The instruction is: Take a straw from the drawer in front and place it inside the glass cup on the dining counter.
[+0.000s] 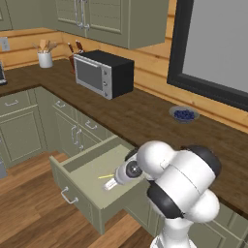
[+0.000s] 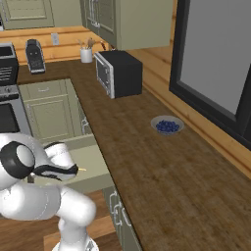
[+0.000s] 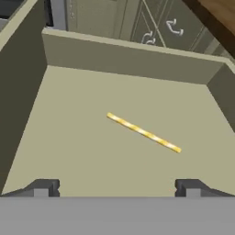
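Note:
The sage-green drawer [image 1: 77, 196] stands pulled out below the worktop, its pale floor [image 3: 82, 137] bare except for the straw. The thin pale-yellow straw [image 3: 143, 132] lies flat and slanted on that floor; its tip [image 1: 105, 176] shows beside my hand in the left base view, and another tip [image 2: 81, 169] pokes out past the hand in the right base view. My gripper [image 3: 117, 188] hangs open above the drawer, short of the straw, its two dark fingertips [image 3: 43, 187] wide apart and holding nothing. The glass cup and the dining counter are out of view.
A dark wood worktop [image 1: 145, 121] runs over green cabinets, carrying a black microwave [image 1: 104, 72], a bowl of blueberries [image 1: 184, 114] and a white utensil holder [image 1: 45, 58]. The drawer's side walls [image 3: 18, 101] and back wall [image 3: 133, 62] enclose the straw. A stove [image 2: 10, 98] stands left.

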